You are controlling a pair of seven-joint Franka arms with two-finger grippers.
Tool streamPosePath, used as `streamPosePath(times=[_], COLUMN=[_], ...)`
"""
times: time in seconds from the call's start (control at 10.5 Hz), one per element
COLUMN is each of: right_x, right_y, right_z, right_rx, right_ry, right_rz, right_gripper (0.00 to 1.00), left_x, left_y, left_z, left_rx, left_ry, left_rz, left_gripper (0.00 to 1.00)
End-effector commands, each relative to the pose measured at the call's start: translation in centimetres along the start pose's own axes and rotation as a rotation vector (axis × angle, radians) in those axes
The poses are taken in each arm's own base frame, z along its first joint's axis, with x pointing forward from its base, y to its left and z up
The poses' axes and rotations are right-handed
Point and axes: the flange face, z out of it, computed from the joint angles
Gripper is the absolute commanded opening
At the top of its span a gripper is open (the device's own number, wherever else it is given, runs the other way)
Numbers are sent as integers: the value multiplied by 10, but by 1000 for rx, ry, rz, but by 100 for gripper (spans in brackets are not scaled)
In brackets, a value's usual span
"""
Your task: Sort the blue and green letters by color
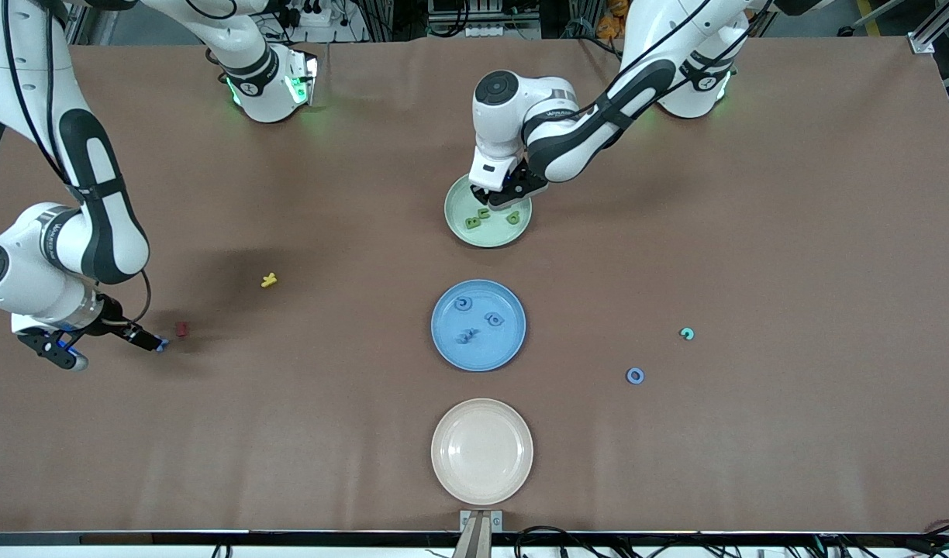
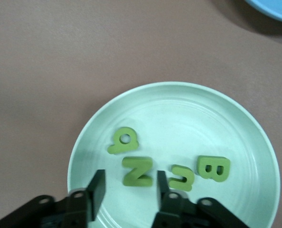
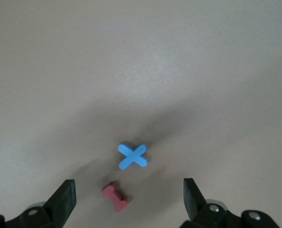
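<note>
Both arms reach down: left gripper (image 2: 127, 190) parted over the green plate (image 1: 455, 225), right gripper (image 3: 129, 199) wide above a blue cross (image 3: 133, 156).

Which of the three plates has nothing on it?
The pale pink plate, nearest the front camera. The blue plate and green plate both hold letters.

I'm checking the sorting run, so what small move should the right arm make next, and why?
Probably lower the right hand straight down onto the small blue cross-shaped piece. Its fingers are open over the brown table, with the cross between them and a tiny dark red piece close beside it, so it should avoid catching that. The left hand is open over the pale green plate.
</note>
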Motion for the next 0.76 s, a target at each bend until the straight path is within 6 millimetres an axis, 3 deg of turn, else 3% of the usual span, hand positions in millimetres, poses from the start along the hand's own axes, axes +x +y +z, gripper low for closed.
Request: streamPosePath(times=[0.0,0.19,0.38,0.48,0.67], right_x=[-5,-8,-9,-9,-9], right_y=[14,14,15,14,14], right_z=[7,24,40,41,47], right_rx=[6,3,0,1,0], right_ry=[-3,16,33,34,43], right_rz=[3,1,4,2,2], right_gripper=[100,100,100,100,100], left_x=[49,114,190,217,243], left_y=[10,14,-3,-18,-35], left_z=[-16,-29,-36,-29,-23], left_rx=[5,-25,-42,-30,-20], left_ry=[33,69,73,60,53], left_rz=[-95,-178,-307,-353,-403], left_gripper=[100,100,100,100,100])
